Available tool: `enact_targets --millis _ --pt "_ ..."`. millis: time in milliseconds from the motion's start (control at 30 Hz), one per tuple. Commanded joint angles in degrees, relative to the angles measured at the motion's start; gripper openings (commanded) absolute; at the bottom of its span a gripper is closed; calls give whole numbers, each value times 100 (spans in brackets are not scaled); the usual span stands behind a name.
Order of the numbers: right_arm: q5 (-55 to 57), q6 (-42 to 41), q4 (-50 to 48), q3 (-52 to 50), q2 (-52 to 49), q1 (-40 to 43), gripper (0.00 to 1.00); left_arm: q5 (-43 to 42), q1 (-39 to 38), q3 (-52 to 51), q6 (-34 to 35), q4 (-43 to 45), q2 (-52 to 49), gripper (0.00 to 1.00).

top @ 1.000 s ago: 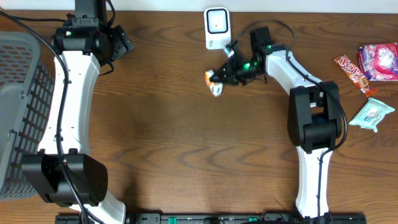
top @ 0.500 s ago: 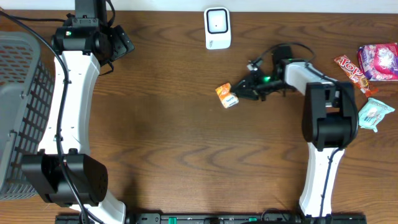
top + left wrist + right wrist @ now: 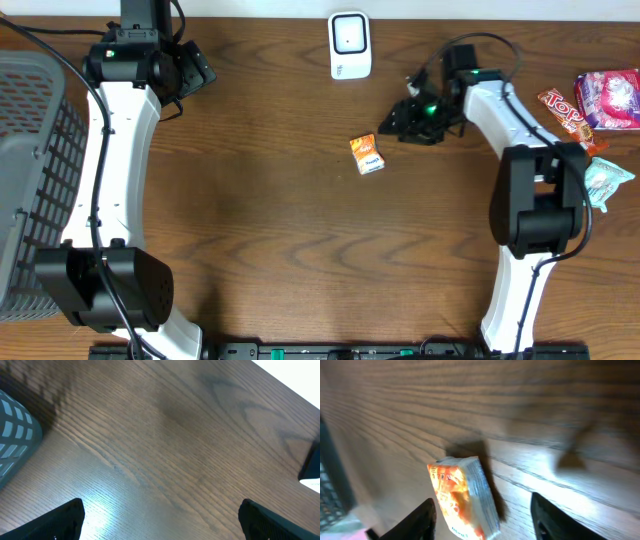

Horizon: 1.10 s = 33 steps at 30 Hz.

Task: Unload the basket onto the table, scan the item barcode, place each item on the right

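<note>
The item, a small orange and white packet [image 3: 366, 153], lies on the wooden table below and right of the white barcode scanner [image 3: 349, 45]. My right gripper [image 3: 403, 124] hovers just right of the packet, jaws open and off it. In the right wrist view the packet [image 3: 462, 497] sits between and beyond the two dark fingertips [image 3: 422, 520], with a gap on each side. My left gripper [image 3: 195, 68] is far away at the back left, wide open over bare wood [image 3: 162, 527].
A grey basket [image 3: 30, 180] fills the left edge, and its corner shows in the left wrist view [image 3: 12, 435]. Snack packets [image 3: 600, 100] and a teal pack [image 3: 600, 185] lie at the far right.
My right gripper carried the packet away from the scanner, opened and let it go; the packet now lies on the table. The left arm has not moved.
</note>
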<state>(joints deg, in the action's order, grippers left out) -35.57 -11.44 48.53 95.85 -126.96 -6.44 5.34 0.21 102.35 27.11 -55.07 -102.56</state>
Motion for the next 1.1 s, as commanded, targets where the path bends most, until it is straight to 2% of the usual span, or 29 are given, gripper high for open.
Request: enact_targets --millis 0,267,333,367,433,500,567,633,900,1067 --pt "476 129 -7 -4 81 -317 54 94 4 -11 -28 4 -20 98" --pt "1357 120 37 -107 55 -997 51 94 4 -11 -28 4 -20 98" --pt "1443 76 2 -225 55 -1084 47 94 4 -11 -28 2 -20 98" --pt "1453 76 -26 -299 55 -1119 41 94 4 -11 -28 4 -20 98" --pt "1453 76 -61 -413 55 -1161 20 94 4 -11 -28 4 -20 98" --pt "1449 -26 -96 -492 55 -1165 6 94 4 -11 -31 4 -20 98" --pt "1344 -162 -101 -492 55 -1154 1 94 4 -11 -28 4 -20 98" --pt "702 -129 -192 -474 70 -1110 1 94 4 -11 -28 4 -20 98" --pt "-3501 852 -964 -415 70 -813 1 94 4 -11 -28 2 -20 98" --pt "-3956 1344 -946 -415 70 -835 1 94 4 -11 -28 2 -20 98"
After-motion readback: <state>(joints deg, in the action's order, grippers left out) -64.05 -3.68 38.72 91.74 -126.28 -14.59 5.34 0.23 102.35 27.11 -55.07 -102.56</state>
